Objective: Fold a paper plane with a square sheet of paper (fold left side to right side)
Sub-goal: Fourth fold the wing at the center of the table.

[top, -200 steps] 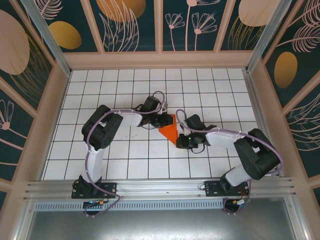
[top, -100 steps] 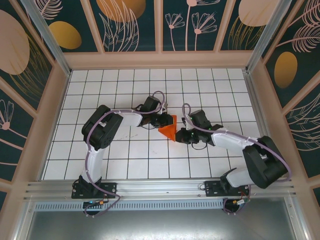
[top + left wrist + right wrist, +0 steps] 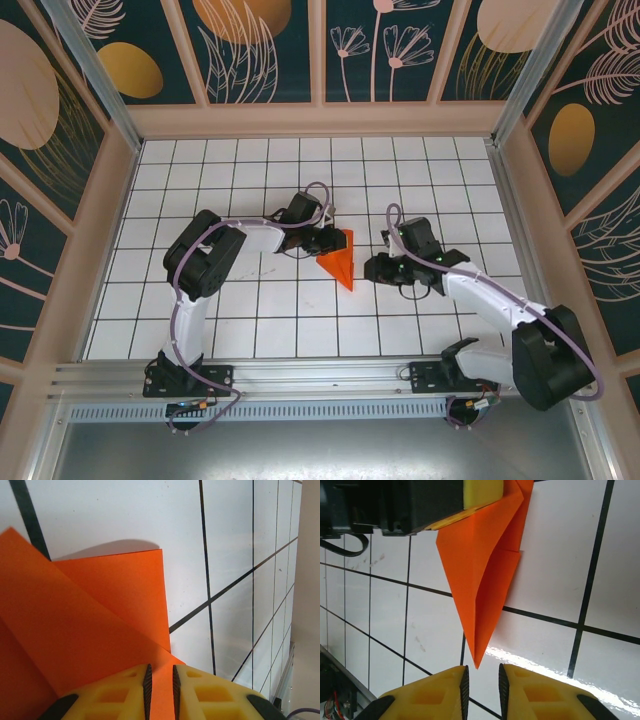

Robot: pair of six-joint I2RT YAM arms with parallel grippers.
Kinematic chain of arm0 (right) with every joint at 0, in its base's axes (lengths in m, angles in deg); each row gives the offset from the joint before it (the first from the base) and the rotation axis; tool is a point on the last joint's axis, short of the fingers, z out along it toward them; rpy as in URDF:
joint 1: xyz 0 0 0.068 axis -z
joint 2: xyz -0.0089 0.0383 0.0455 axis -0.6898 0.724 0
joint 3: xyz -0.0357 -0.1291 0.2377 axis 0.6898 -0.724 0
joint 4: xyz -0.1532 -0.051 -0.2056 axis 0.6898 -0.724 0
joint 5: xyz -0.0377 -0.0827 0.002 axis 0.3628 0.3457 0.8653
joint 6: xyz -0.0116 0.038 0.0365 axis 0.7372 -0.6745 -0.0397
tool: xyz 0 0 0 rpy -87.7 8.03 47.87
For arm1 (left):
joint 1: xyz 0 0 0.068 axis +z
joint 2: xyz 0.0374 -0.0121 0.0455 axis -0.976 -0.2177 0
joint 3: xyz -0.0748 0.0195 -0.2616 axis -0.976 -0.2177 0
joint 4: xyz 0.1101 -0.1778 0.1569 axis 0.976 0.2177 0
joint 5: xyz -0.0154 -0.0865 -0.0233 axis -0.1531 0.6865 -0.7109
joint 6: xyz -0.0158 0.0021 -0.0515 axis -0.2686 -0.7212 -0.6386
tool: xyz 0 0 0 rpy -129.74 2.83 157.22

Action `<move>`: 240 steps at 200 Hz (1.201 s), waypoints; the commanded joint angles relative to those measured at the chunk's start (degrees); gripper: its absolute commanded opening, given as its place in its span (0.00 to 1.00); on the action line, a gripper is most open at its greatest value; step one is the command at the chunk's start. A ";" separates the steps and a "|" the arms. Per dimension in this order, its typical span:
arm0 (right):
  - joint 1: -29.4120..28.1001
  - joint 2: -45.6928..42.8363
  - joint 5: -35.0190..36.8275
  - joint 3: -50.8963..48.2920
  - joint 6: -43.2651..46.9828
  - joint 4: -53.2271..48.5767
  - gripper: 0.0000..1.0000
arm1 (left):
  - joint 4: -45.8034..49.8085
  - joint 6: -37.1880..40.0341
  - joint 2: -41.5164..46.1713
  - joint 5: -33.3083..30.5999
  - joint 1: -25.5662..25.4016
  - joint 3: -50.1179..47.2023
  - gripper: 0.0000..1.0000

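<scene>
- The left gripper [image 3: 334, 241] rests on the 12 o'clock end of the folded orange paper [image 3: 340, 258].
- The paper lies mid-table [image 3: 200, 180], its tip pointing to 6 o'clock.
- The right gripper [image 3: 372, 268] is at the paper's 3 o'clock, clear of it, with its jaws slightly parted and empty.

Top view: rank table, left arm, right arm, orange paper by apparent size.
1. tiled table
2. left arm and right arm: too alike to rank
3. folded orange paper, the smallest
</scene>
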 commanded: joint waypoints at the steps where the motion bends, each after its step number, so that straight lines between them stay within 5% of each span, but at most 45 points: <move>1: -0.06 1.31 -5.76 -1.57 -3.15 6.43 0.25 | 6.16 1.56 -2.30 -5.57 0.10 -0.92 0.23; 64: -5.24 16.48 -8.09 4.29 -7.12 21.22 0.21 | 6.13 1.42 -2.56 -5.67 0.06 -1.01 0.23; 170: -6.06 27.14 -0.07 3.82 -5.22 12.57 0.19 | 6.67 1.69 -1.73 -5.93 0.10 -0.14 0.23; 240: -6.09 26.47 5.96 1.35 -5.13 5.87 0.00 | 8.39 3.70 0.22 -7.55 0.76 2.46 0.24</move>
